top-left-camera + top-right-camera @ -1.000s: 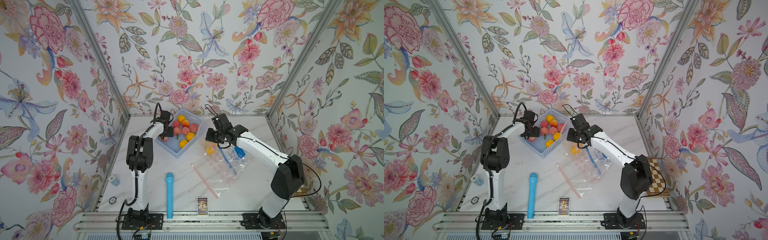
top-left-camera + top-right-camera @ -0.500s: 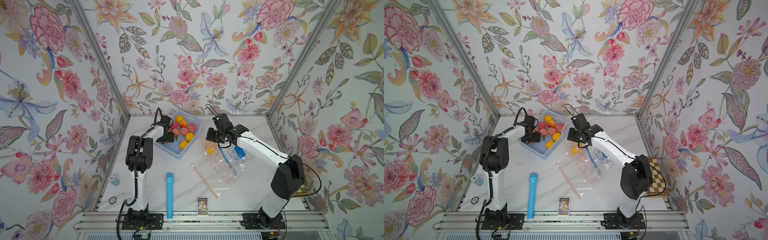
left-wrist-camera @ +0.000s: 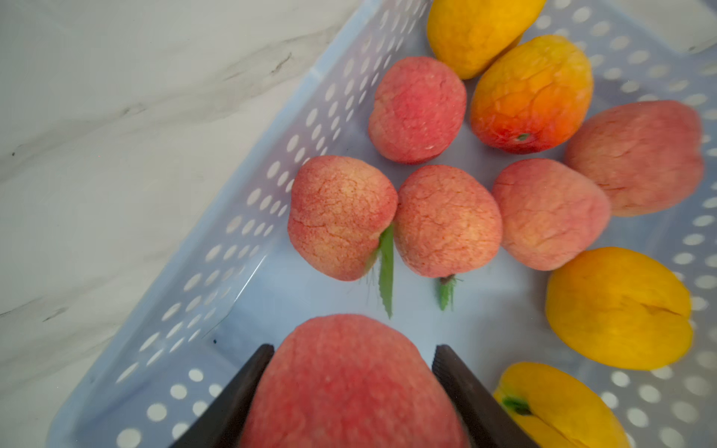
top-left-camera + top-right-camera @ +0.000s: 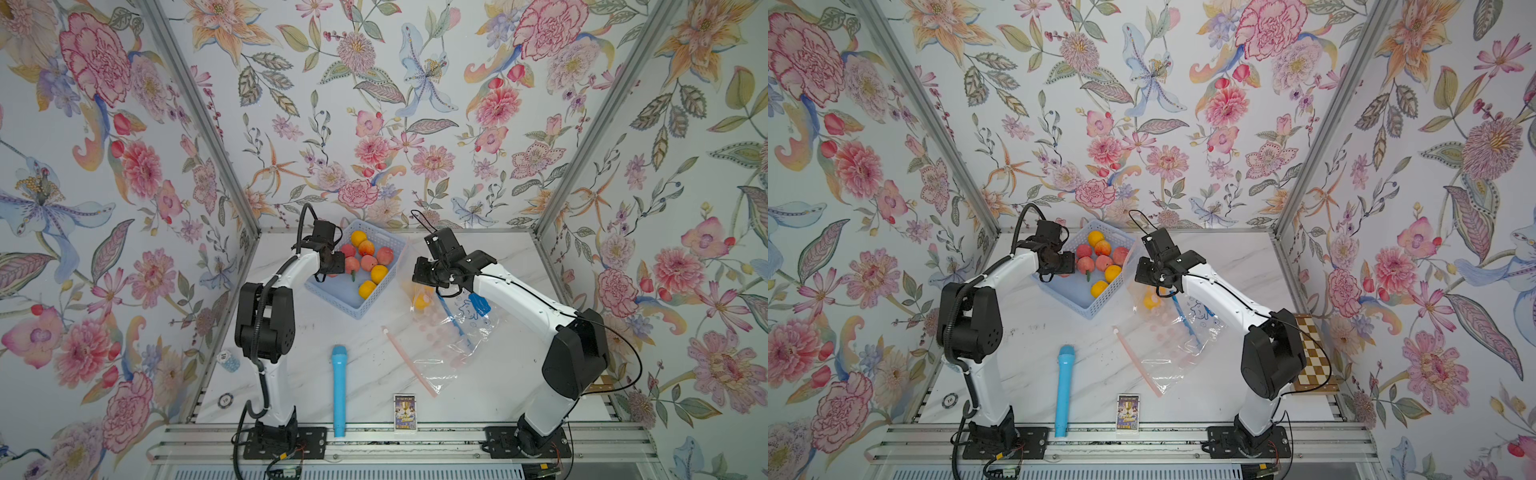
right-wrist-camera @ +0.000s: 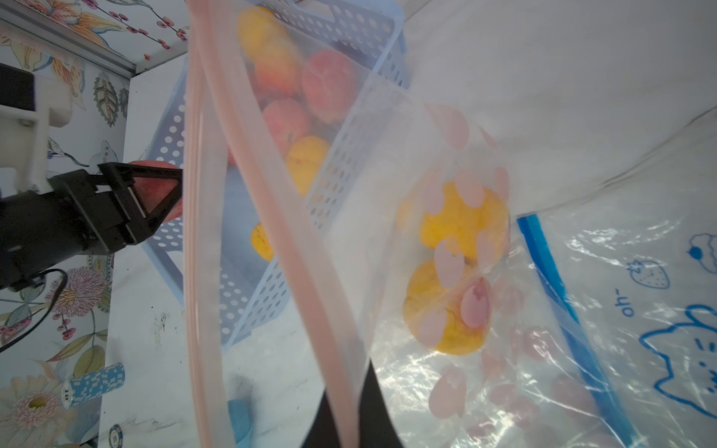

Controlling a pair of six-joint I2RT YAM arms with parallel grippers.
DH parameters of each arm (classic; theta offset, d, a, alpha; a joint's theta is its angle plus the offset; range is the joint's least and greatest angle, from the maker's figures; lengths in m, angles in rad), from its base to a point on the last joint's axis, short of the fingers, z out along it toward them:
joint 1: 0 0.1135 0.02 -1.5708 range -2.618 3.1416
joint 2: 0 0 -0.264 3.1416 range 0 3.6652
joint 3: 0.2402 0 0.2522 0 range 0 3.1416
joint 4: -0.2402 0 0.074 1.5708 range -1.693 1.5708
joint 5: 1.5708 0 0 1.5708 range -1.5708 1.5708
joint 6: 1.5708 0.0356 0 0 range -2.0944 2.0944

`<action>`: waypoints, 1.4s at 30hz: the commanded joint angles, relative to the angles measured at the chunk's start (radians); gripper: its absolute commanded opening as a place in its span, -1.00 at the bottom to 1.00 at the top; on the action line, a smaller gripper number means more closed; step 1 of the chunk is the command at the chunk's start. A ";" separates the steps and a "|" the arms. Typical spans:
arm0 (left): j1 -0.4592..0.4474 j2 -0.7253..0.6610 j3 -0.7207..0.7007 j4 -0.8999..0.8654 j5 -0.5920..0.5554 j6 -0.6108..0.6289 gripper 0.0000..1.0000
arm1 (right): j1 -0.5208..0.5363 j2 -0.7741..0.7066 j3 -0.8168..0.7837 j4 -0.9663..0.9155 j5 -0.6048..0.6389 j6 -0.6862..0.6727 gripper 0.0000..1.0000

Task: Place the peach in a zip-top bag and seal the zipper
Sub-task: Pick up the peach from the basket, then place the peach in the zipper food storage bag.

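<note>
My left gripper [image 3: 352,351] is shut on a red-pink peach [image 3: 349,391], both black fingers [image 3: 248,384] pressing its sides, inside the left part of the blue perforated basket [image 4: 353,311]. More peaches [image 3: 446,221] and yellow-orange fruits [image 3: 617,306] lie in the basket. My right gripper [image 5: 345,407] is shut on the pink zipper strip [image 5: 271,217] of the clear zip-top bag [image 4: 440,340], holding its mouth up next to the basket. In both top views the left gripper [image 4: 1065,266] and right gripper [image 4: 1144,272] flank the basket. Yellow fruit [image 5: 458,267] shows through the bag.
A second clear bag with a blue zipper [image 4: 473,307] lies under the first. A blue cylinder [image 4: 338,386] and a small card box [image 4: 404,411] sit near the front edge. Poker chips [image 4: 229,360] lie at the left edge, a checkerboard [image 4: 1312,353] at the right.
The left gripper rose and shifted a little to the left and its jaws narrowed onto a peach. The right arm and the bag have not moved.
</note>
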 commanded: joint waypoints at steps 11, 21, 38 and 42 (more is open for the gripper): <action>-0.105 -0.335 -0.197 0.248 0.219 -0.151 0.11 | -0.003 -0.029 -0.022 0.010 0.009 -0.008 -1.00; -0.194 -0.486 -0.289 0.472 0.338 -0.292 0.08 | 0.003 -0.028 -0.014 0.022 -0.006 -0.012 -1.00; -0.361 -0.308 -0.272 0.573 0.409 -0.347 0.06 | 0.020 -0.047 -0.020 0.053 -0.024 -0.020 -1.00; -0.372 -0.278 -0.288 0.559 0.375 -0.345 0.08 | 0.021 -0.049 -0.022 0.052 -0.023 -0.018 -1.00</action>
